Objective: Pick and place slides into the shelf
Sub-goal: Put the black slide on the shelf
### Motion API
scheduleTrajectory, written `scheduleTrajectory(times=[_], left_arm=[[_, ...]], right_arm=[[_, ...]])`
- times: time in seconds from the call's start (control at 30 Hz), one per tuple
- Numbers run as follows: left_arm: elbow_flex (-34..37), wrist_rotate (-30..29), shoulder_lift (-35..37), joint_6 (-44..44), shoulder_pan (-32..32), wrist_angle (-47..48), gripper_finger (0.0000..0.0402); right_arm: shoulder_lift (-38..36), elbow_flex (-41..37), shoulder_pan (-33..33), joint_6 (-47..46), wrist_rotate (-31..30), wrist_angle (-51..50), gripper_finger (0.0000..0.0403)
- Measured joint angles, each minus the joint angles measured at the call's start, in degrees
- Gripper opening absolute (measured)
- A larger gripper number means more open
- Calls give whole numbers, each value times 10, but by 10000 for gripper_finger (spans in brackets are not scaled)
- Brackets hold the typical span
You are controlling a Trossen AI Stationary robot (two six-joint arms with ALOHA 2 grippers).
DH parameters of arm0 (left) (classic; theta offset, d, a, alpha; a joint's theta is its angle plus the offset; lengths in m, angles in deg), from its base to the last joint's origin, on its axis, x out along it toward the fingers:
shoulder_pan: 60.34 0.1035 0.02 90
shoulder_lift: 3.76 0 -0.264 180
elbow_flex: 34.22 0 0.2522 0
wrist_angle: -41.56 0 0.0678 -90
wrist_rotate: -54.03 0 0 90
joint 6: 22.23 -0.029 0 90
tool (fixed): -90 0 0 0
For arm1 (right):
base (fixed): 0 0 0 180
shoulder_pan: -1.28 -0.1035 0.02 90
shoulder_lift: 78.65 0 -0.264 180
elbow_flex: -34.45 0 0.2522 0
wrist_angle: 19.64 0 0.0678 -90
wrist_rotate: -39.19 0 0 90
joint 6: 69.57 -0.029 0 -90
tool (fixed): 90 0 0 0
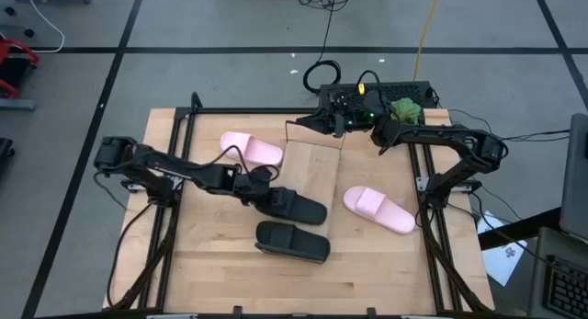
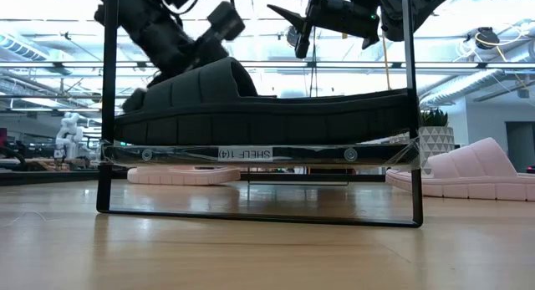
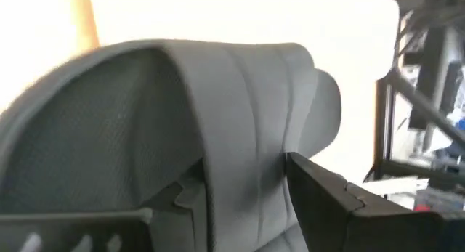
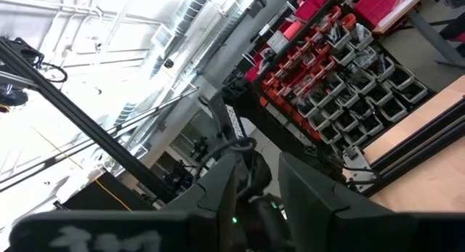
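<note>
The shelf is a light-wood board running from the far edge toward the near edge, with a dark wire frame at its end. One black slide lies across its near end. Just behind it is a second black slide, on which my left gripper is shut. Two pink slides lie flat on the tabletop, one left of the shelf and one right of it. My right gripper hangs open and raised over the shelf's far end. My left gripper holds the second black slide by its wide strap, coming slanting down from the table's left. One finger is under the strap and the other finger is outside it. Whether the sole rests on the shelf, I cannot tell.
Dark metal rails run along the table's left and right sides. A black box with cables and a green thing sits at the far edge behind the right arm. Bare tabletop lies near the front edge.
</note>
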Motion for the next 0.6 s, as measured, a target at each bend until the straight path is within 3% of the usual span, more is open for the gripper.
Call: scheduleTrajectory(times=[0.17, 0.6], left_arm=[[-1, -29, 14, -4, -6, -25, 154], [0, 5, -25, 3, -11, -46, 154]], right_arm=[[0, 0, 0, 1, -1, -1, 93], [0, 0, 0, 9, -5, -4, 93]])
